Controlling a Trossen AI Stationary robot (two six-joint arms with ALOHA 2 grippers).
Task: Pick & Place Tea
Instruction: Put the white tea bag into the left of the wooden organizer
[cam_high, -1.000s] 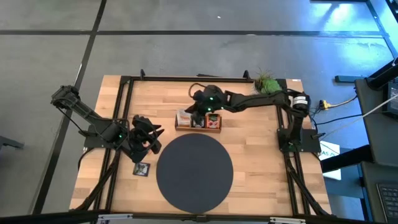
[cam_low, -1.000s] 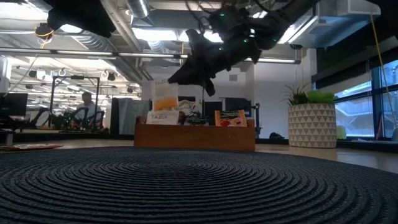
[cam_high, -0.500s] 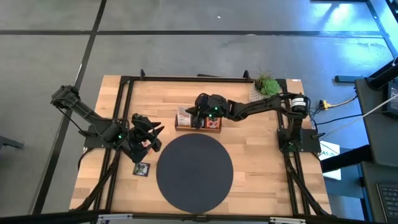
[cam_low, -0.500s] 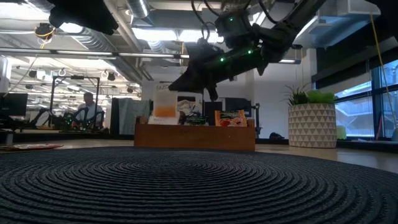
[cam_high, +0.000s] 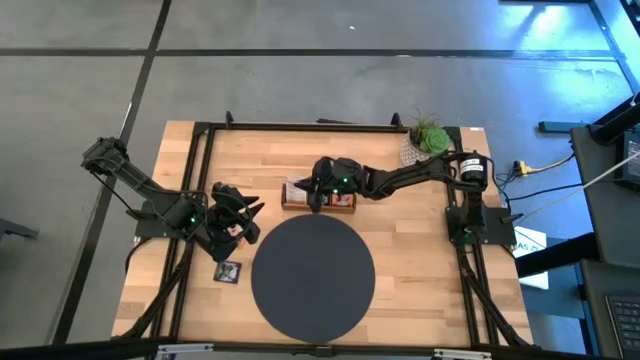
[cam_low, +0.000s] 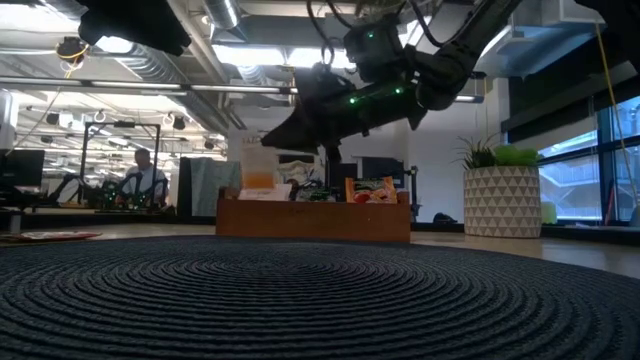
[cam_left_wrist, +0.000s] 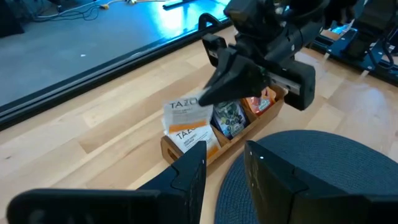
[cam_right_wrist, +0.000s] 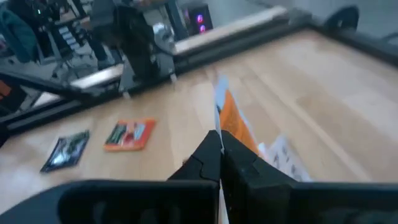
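The light wooden table (cam_high: 420, 250) carries a dark round woven mat (cam_high: 312, 277) near its front edge. Behind the mat stands a brown wooden three-compartment tray (cam_high: 318, 203), filled with upright tea sachets. In the left wrist view, white-and-orange sachets fill one end compartment, dark ones the middle, and orange-red ones (cam_left_wrist: 260, 101) the far end. A potted plant (cam_high: 426, 137) in a patterned white pot sits at the table's back right corner.

The right arm reaches across from its base to the tray. The right gripper (cam_high: 310, 200) is over the tray's left end, its fingers pinched tight on a white-and-orange sachet (cam_left_wrist: 185, 109) that stands raised above its neighbours, its lower part among them in that compartment.

The left gripper (cam_high: 243, 228) hovers high just beside the mat's left edge, well apart from the tray. Its fingers (cam_left_wrist: 193, 171) stand parted with nothing between them.

Two loose sachets lie flat on the table left of the mat: a black sachet (cam_high: 228, 271) near the front and an orange-red sachet (cam_right_wrist: 129, 135) beside it, under the left gripper.
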